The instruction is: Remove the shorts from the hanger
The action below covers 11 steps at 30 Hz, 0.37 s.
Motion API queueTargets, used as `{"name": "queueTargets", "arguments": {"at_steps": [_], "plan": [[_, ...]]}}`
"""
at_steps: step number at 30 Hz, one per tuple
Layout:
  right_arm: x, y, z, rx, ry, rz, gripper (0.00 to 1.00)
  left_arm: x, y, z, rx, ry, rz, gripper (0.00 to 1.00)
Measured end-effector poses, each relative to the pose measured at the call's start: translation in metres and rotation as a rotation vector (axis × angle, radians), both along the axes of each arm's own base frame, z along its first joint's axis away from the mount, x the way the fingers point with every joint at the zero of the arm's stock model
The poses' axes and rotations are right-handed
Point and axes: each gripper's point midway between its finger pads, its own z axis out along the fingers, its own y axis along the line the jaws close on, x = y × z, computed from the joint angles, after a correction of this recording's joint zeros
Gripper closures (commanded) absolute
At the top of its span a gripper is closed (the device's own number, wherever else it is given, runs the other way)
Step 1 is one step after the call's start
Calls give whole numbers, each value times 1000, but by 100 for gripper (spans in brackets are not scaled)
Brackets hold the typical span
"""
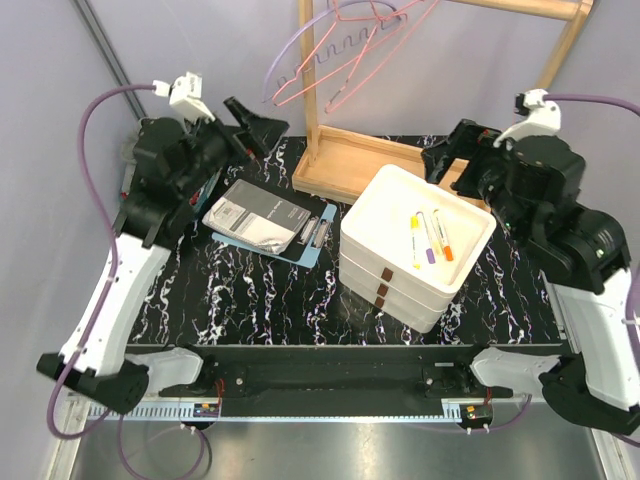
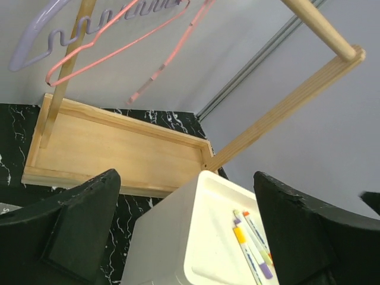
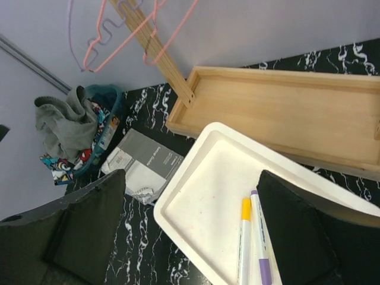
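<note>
The shorts lie in a heap at the table's far left in the right wrist view. The grey pair [image 3: 64, 122] is on top, the graffiti-print pair [image 3: 66, 166] is under it, and a teal basket holds them. In the top view my left arm hides them. Two pink hangers [image 1: 345, 50] and a lavender hanger [image 1: 288, 52] hang bare on the wooden rack. My left gripper [image 1: 252, 122] is open and empty near the rack. My right gripper [image 1: 452, 152] is open and empty above the white trays.
A stack of white trays [image 1: 388, 212] holds several markers [image 1: 432, 238] at centre right. The wooden rack's base tray [image 1: 345, 165] stands behind it. A grey booklet [image 1: 258, 215] lies on a blue clipboard left of centre.
</note>
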Motion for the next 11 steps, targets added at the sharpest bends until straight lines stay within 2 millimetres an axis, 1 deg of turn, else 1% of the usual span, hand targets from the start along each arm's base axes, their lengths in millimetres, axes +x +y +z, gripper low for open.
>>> {"name": "queueTargets", "arguments": {"at_steps": [4,8,11], "plan": [[11,15,-29,-16,102,16,0,-45,5,-7,-15,-2,-51,1],[16,27,-57,-18,194,30,0,-73,-6,-11,-21,-1,-128,1],[15,33,-71,-4,238,42,0,-87,-14,-11,-22,-6,-185,1]]}}
